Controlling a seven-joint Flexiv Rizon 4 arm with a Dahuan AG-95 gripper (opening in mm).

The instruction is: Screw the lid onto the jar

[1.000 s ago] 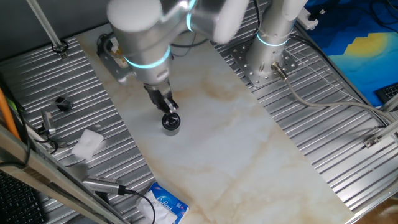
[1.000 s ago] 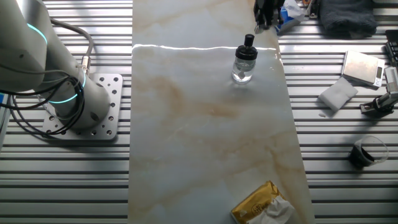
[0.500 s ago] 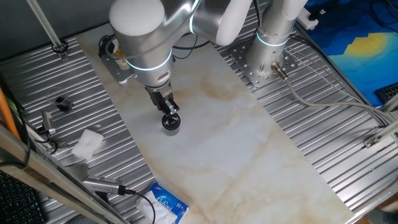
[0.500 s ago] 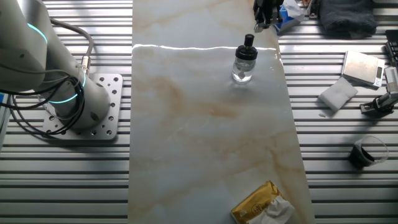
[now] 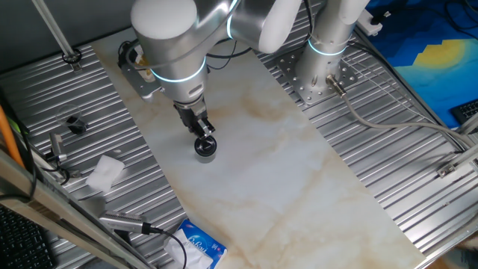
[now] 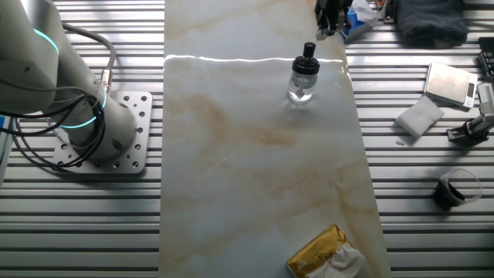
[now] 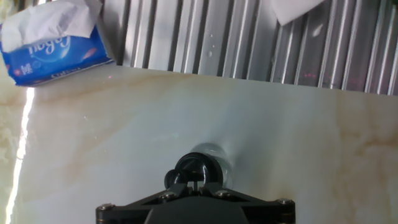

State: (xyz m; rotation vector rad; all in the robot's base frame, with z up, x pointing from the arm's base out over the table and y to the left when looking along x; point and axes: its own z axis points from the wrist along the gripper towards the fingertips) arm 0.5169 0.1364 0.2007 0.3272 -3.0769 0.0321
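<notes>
The lid (image 5: 205, 143) is being seen seated on top of the jar (image 6: 302, 86), directly below the tips of the gripper (image 5: 202, 131), and the pair is standing upright on the marble board (image 5: 299, 172). In the hand view the lid (image 7: 194, 170) is lying just ahead of the fingertips, almost centred between them, with the pale rim of the jar (image 7: 219, 155) showing around and beyond it. The fingers are being held close together well above the lid; the lid is being neither pinched nor touched. The turning step is not yet in hand: the lid is already placed on the jar's mouth but is not being tightened. The next move is judged to call for lowering the opened fingers around the lid and gripping it, then a steady rotation about the jar's upright axis with light downward pressure, while the unheld jar is being kept from spinning or sliding. A tissue pack (image 7: 53, 38) is lying well beyond the gripper.
</notes>
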